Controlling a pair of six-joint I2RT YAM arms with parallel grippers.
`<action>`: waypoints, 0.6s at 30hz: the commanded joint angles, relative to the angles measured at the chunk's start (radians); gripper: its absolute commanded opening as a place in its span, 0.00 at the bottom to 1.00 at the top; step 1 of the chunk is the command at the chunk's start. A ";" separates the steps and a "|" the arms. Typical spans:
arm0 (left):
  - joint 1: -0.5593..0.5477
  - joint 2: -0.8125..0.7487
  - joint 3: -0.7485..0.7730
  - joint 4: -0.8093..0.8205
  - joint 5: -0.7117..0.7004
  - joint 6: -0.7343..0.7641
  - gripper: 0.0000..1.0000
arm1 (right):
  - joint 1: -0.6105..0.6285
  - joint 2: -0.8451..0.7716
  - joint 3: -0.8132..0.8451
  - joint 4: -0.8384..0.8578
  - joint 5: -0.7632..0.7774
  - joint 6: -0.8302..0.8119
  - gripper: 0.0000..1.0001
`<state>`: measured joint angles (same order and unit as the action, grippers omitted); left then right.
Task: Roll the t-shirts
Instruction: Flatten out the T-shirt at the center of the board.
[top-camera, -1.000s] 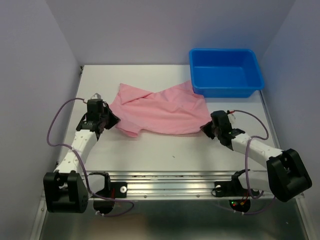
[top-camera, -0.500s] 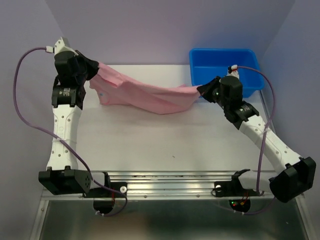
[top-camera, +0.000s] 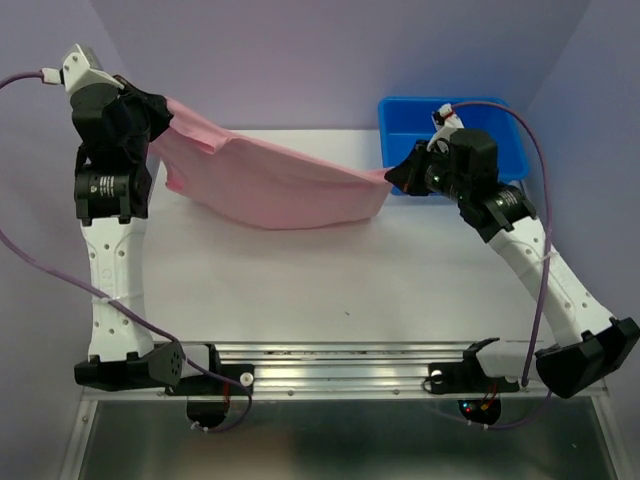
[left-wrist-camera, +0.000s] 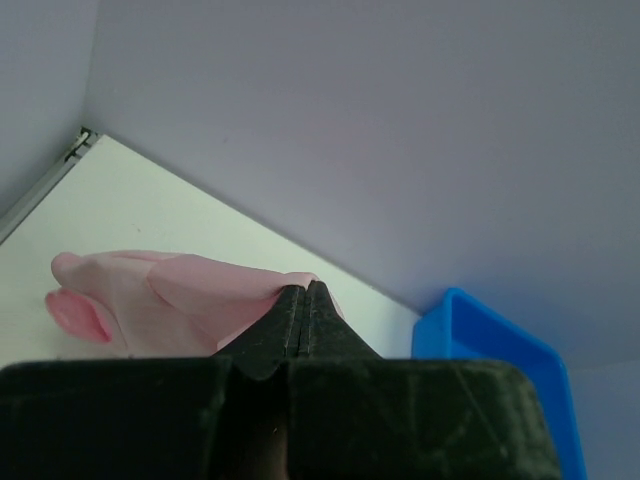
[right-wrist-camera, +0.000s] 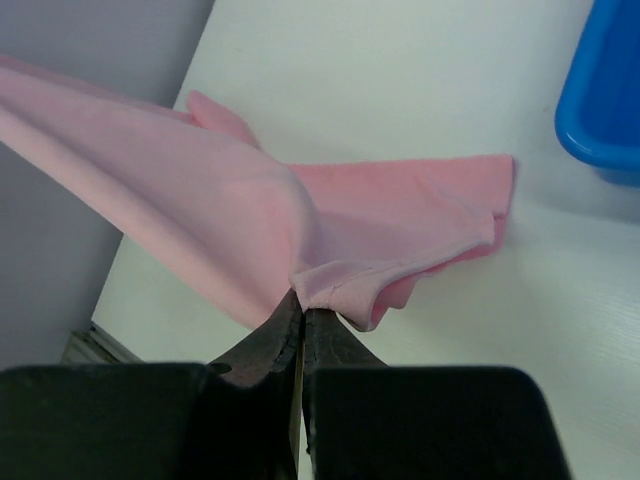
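Left gripper (top-camera: 163, 113), right gripper (top-camera: 393, 176): each clenched on an edge of the shirt (top-camera: 280, 185), which hangs stretched between them. Unrolled; laying flat and rolling judged outstanding.

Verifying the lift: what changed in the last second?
Both arms rose and swung toward the back, raising the pink t-shirt from flat on the table; it now sags stretched between the left gripper and right gripper, both shut on it throughout. Blue bin unmoved.
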<state>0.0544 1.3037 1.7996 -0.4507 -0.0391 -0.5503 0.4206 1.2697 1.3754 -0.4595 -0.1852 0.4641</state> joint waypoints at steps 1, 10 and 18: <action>0.007 -0.127 0.098 0.000 -0.071 0.075 0.00 | 0.007 -0.114 0.115 -0.059 -0.129 -0.125 0.01; 0.007 -0.236 0.280 -0.085 -0.128 0.092 0.00 | 0.007 -0.210 0.246 -0.139 -0.223 -0.223 0.01; 0.005 -0.264 0.468 -0.154 -0.116 0.113 0.00 | 0.007 -0.288 0.349 -0.145 -0.276 -0.173 0.01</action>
<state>0.0544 1.0435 2.1986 -0.6010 -0.1329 -0.4728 0.4206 1.0168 1.6638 -0.5941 -0.4221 0.2810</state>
